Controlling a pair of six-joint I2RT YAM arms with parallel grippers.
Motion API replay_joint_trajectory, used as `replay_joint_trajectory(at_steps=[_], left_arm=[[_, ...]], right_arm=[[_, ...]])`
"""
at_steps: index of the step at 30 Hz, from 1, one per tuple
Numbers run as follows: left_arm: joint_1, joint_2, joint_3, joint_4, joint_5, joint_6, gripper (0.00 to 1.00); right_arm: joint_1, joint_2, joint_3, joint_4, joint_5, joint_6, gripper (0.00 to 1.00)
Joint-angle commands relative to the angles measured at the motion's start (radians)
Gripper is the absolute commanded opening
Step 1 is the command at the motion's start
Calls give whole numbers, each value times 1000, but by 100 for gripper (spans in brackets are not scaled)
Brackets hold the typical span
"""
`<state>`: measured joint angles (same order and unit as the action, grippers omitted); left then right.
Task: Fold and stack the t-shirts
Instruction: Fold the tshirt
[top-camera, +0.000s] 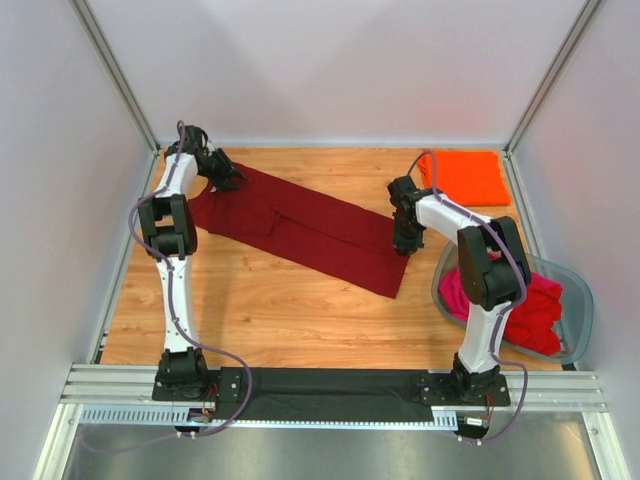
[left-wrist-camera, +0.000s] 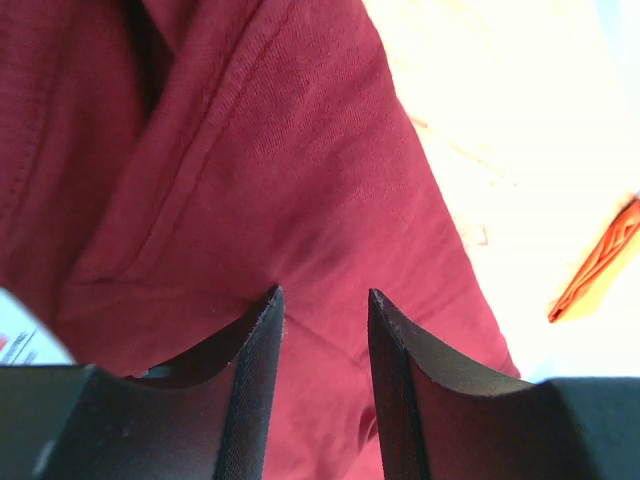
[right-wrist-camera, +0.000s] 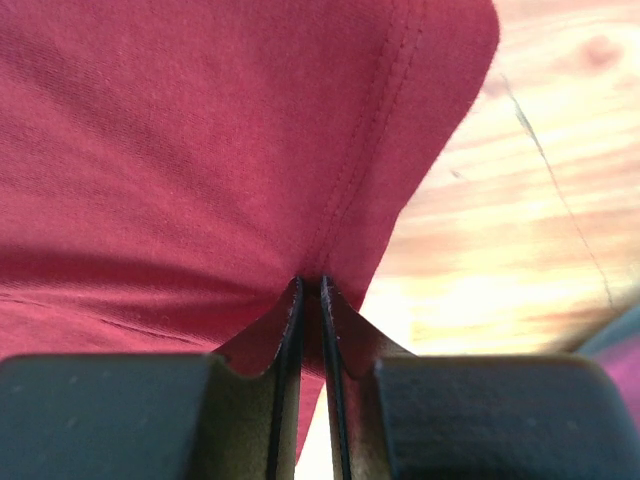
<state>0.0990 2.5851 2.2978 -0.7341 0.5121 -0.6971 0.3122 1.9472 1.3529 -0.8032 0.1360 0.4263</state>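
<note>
Pinching a stitched hem between fingers pressed almost together, the right gripper (right-wrist-camera: 311, 285) is clamped on the near-right end of the dark maroon cloth t-shirt (top-camera: 300, 228); only a thin layer of fabric shows between the pads. The left gripper (left-wrist-camera: 322, 295) has its fingers plainly apart, poised over the far-left end of the same shirt beside a seam, with cloth below the tips but nothing caught between them. The shirt lies as a long narrow band slanting across the wooden table (top-camera: 300, 320) from far left to near right. It looks light, thin and limp, likely to sag and crease wherever it is unsupported, so I judge the best holds to be the doubled hem and the seamed shoulder edge, one at each end. The left arm reaches far with its elbow raised and wrist tipped down; the right arm bends inward from its base, wrist pointing down at the shirt's end. A bright orange folded t-shirt (top-camera: 465, 177) sits at the far right, while a magenta-pink t-shirt (top-camera: 455, 290) and a red t-shirt (top-camera: 535, 310) are heaped in the grey translucent plastic tub (top-camera: 588, 300) at the near right.
</note>
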Motion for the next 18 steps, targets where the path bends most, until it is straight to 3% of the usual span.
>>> replay_joint_trajectory(at_steps=[1,6,11,14,18], left_arm=[[1,-117,6,-42,-39,40,47],[-21,-274,-102,-132,-165,140,47],[-62,-376,-213,-263,-343,206,48],[-67,-410,-327,-260,-331,202,48],[-91,-465,-486,-139,-276,162,48]], right_arm=[[-1,-62,-64,31,82,-20,13],[1,-111,-153,48,27,38,13],[85,-175,-260,30,-22,139,15],[142,-217,-302,25,-48,172,16],[157,-303,-311,-13,-35,184,18]])
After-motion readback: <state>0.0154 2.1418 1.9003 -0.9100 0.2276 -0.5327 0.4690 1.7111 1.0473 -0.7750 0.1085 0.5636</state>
